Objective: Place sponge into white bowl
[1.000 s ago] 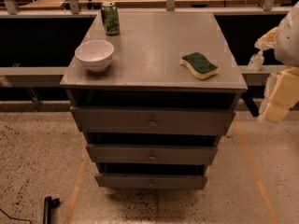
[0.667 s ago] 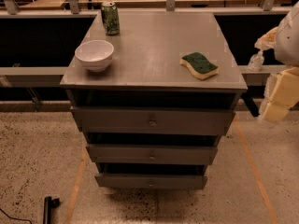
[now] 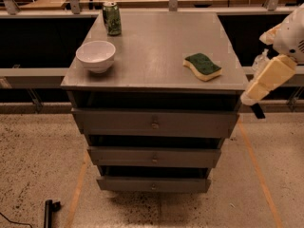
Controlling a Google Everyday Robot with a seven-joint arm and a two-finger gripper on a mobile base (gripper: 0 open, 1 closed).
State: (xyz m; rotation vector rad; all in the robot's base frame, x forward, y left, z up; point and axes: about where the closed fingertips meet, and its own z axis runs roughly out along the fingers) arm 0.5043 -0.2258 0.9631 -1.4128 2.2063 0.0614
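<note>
The sponge [image 3: 203,66], dark green on top with a pale yellow body, lies flat near the right front of the grey cabinet top [image 3: 156,46]. The white bowl [image 3: 96,56] stands upright near the left front corner and looks empty. My pale yellow gripper [image 3: 260,87] hangs off the cabinet's right side, just past its front right corner. It is right of the sponge, higher than it, and touches nothing.
A green drink can [image 3: 112,18] stands at the back left of the top, behind the bowl. The cabinet has three drawers [image 3: 155,123] below, stepped inward. Dark rails and benches run behind and beside it. A black object [image 3: 48,212] lies on the speckled floor at lower left.
My gripper has moved left and slightly up, closer to the cabinet's front right corner. The sponge, bowl and can have not moved.
</note>
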